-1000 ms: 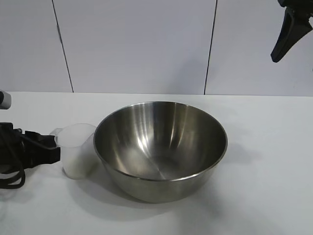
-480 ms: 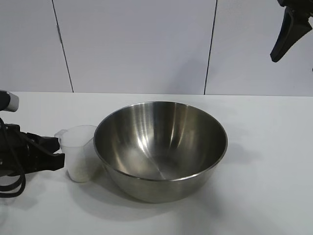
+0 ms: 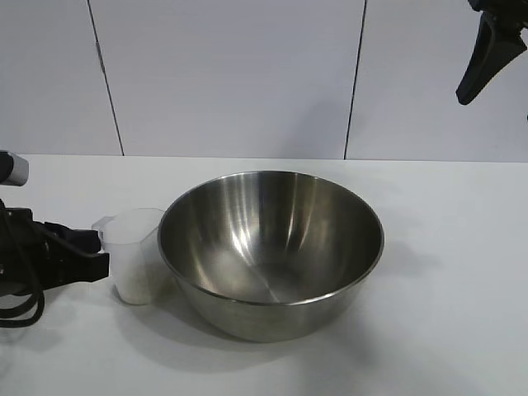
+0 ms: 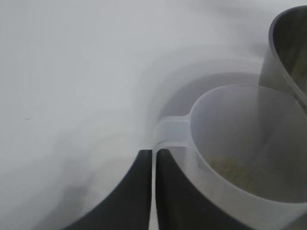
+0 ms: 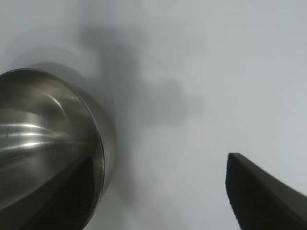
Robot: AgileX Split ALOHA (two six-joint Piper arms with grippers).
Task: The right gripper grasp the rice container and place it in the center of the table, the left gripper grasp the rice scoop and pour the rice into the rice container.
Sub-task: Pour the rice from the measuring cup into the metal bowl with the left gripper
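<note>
The rice container (image 3: pixel 272 247), a big shiny steel bowl, stands in the middle of the white table (image 3: pixel 445 272). Right beside it on the left stands the rice scoop (image 3: pixel 136 262), a small translucent cup. My left gripper (image 3: pixel 103 254) is shut on the scoop's thin side handle (image 4: pixel 170 132). In the left wrist view the left gripper (image 4: pixel 154 153) pinches that tab, and rice (image 4: pixel 235 167) lies low inside the scoop (image 4: pixel 240 124), with the bowl's wall (image 4: pixel 288 52) just beyond. My right gripper (image 3: pixel 483 62) hangs high at the back right. In its wrist view the right gripper (image 5: pixel 159 160) is open and holds nothing, with the bowl (image 5: pixel 43 134) below.
A white panelled wall (image 3: pixel 231 74) runs behind the table. A black cable (image 3: pixel 21 305) loops by the left arm at the table's left edge. Bare tabletop lies to the right of the bowl and in front of it.
The left gripper's fingers have closed the last bit onto the scoop's handle and edged slightly toward the bowl; the scoop has barely shifted. The bowl and right arm are still.
</note>
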